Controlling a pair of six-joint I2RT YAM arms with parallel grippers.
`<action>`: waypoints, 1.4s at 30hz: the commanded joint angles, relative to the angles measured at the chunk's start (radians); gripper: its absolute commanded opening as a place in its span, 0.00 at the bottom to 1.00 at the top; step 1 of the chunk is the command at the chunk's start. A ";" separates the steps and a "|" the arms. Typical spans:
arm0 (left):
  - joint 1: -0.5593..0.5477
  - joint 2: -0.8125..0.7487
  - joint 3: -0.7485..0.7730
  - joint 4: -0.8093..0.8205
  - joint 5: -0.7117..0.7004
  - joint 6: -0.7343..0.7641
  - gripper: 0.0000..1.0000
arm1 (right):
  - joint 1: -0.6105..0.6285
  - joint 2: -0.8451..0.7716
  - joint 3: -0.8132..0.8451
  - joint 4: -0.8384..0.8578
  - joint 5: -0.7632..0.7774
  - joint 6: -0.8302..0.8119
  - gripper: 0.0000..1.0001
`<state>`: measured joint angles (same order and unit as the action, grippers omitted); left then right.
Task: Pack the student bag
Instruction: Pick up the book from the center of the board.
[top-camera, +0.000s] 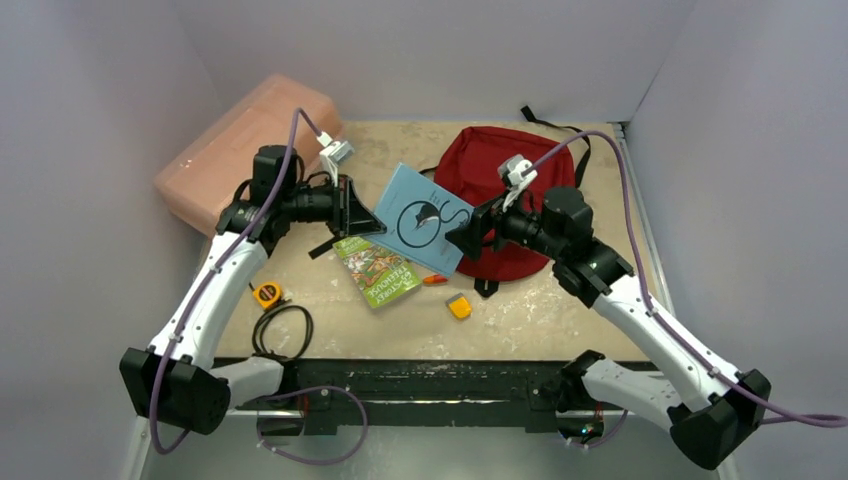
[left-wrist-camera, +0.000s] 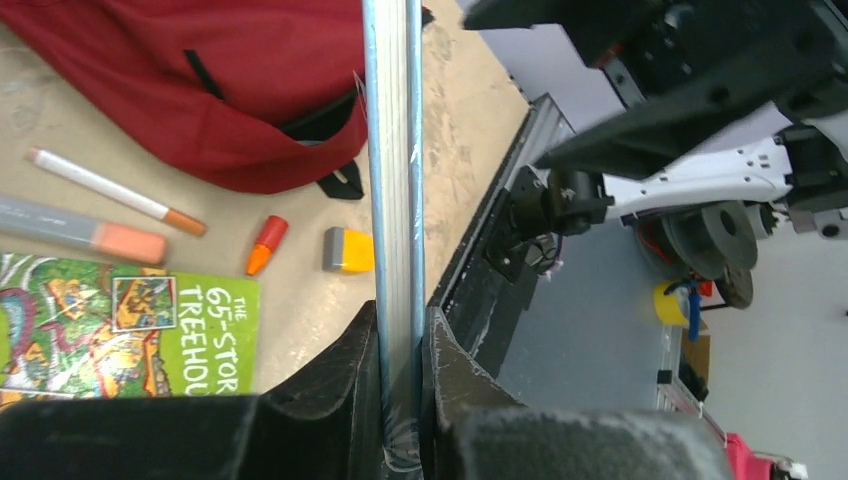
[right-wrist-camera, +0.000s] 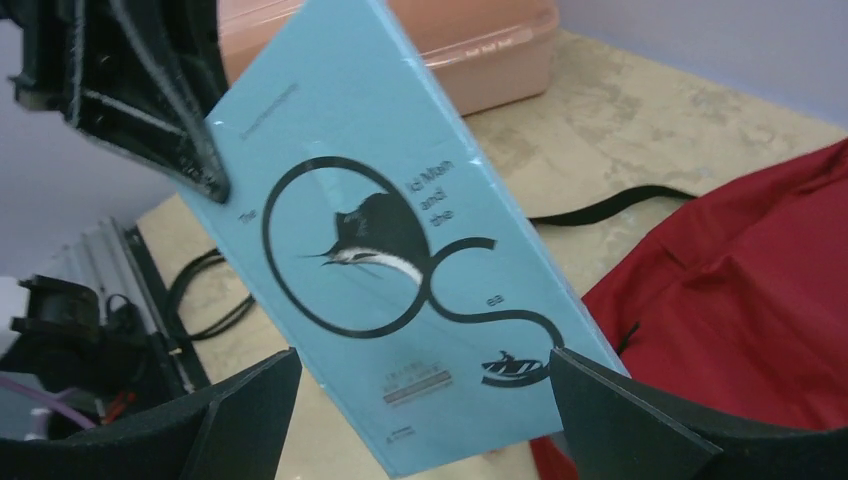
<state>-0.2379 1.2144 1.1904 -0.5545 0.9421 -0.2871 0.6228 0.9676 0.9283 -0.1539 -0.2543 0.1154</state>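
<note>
The left gripper (left-wrist-camera: 402, 322) has its jaws clamped tight on the pale blue book (top-camera: 420, 220), pinching one corner and holding it up off the table, tilted. In the left wrist view the book runs edge-on straight between the two fingers. Opposite, the right gripper (right-wrist-camera: 422, 365) is spread wide, one finger to either side of the book's far end, with the cover and its black fish drawing facing the camera; whether the fingers touch the book cannot be told. The student bag (top-camera: 510, 190) lies flat at the back right of the table (top-camera: 560, 320), dark red, right behind the right gripper and partly under the blue book's far end. A green book (top-camera: 378, 270) rests on the table below the raised one, with an orange cap (top-camera: 434, 280) and a small yellow piece (top-camera: 459, 307) just beside it. A pink box (top-camera: 245, 145) sits at the back left, and a yellow tape measure (top-camera: 266, 294) lies by the left arm.
</note>
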 joint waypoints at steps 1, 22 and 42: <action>-0.001 -0.080 -0.050 0.187 0.164 -0.007 0.00 | -0.122 0.065 0.026 -0.028 -0.249 0.237 0.99; -0.171 -0.227 -0.532 1.429 -0.808 -0.897 0.00 | 0.006 0.178 -0.375 1.200 0.139 1.347 0.99; -0.144 -0.291 -0.553 1.439 -0.736 -1.024 0.00 | -0.059 0.471 -0.070 1.295 -0.026 1.448 0.95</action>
<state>-0.3943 0.9573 0.5938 0.7673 0.1257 -1.2575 0.5865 1.4315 0.7967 1.0943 -0.2012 1.5536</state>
